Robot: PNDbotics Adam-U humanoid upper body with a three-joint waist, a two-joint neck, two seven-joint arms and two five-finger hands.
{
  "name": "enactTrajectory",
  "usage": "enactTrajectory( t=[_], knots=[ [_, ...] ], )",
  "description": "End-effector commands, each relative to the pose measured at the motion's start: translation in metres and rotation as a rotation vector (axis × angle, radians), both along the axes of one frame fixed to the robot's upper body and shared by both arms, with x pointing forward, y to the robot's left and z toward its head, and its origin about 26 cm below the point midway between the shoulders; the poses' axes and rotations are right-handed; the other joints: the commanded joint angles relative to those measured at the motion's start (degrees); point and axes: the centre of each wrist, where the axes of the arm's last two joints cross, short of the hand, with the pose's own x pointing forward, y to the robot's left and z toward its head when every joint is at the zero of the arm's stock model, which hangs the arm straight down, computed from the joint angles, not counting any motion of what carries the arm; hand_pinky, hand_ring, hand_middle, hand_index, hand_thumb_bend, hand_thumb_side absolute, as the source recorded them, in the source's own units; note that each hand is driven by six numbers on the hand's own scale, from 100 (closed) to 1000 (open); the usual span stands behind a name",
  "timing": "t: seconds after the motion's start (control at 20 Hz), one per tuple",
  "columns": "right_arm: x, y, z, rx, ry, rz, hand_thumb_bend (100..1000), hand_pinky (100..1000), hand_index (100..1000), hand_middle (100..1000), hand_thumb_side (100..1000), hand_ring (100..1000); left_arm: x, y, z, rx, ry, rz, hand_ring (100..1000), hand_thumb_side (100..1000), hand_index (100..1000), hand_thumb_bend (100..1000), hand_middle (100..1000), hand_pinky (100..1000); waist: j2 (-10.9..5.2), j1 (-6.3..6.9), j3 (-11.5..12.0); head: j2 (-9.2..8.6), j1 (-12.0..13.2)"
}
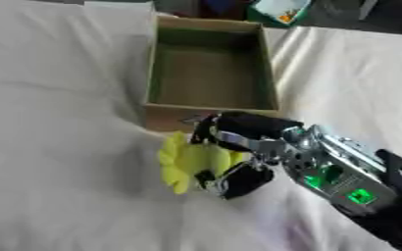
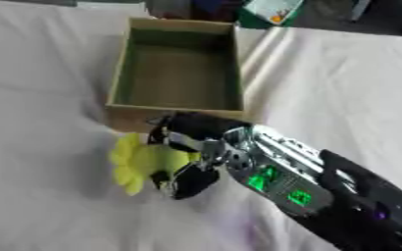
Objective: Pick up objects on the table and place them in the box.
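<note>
Nowhere legible writing: right hand point(image 1: 238, 157), yellow object point(image 1: 187, 162)

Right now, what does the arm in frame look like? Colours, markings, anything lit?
Only the right arm shows. Its right hand has black fingers and a black thumb on silver metal linkages. The wrist section is a silver, boxy housing with two glowing green lights. Above it the forearm is matte black, with a small purple glint. No loose cables visible.
</note>
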Motion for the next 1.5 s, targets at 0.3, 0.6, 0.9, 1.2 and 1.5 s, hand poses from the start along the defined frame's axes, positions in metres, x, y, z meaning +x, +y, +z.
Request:
enactTrajectory(
  t=[0.3,0.6,0.9,1.2,1.5],
  knots=[
    [0.001,-0.015,0.045,0.137,-0.172,0.0,100,728,607,595,199,651,-0.002,0.0,0.008,0.025,-0.03,-0.002,400,680,713,100,423,414,-0.92,0.58,-0.2,-0.64,0.2],
    [0.003,-0.031,0.099,0.224,-0.348,-0.031,100,730,589,544,199,632,-0.003,-0.001,0.005,0.031,-0.026,-0.003,399,679,712,100,423,414,-1.09,0.82,-0.1,-0.21,-0.1],
    [0.002,-0.032,0.132,0.201,-0.392,-0.147,100,728,579,523,199,628,-0.004,-0.002,0.003,0.04,-0.029,-0.011,399,679,712,100,423,414,-0.65,1.16,0.2,-0.38,-1.9],
    [0.041,-0.021,0.132,0.167,-0.389,-0.256,100,727,572,513,199,633,-0.002,-0.006,0.001,0.045,-0.034,-0.028,398,679,712,100,422,414,0.07,1.6,0.5,-1.11,-3.3],
    [0.089,-0.015,0.114,0.092,-0.407,-0.36,100,727,562,508,199,644,-0.002,-0.008,0.0,0.047,-0.036,-0.038,398,679,712,100,422,414,0.59,1.71,1.4,-1.72,-4.1]
  ],
)
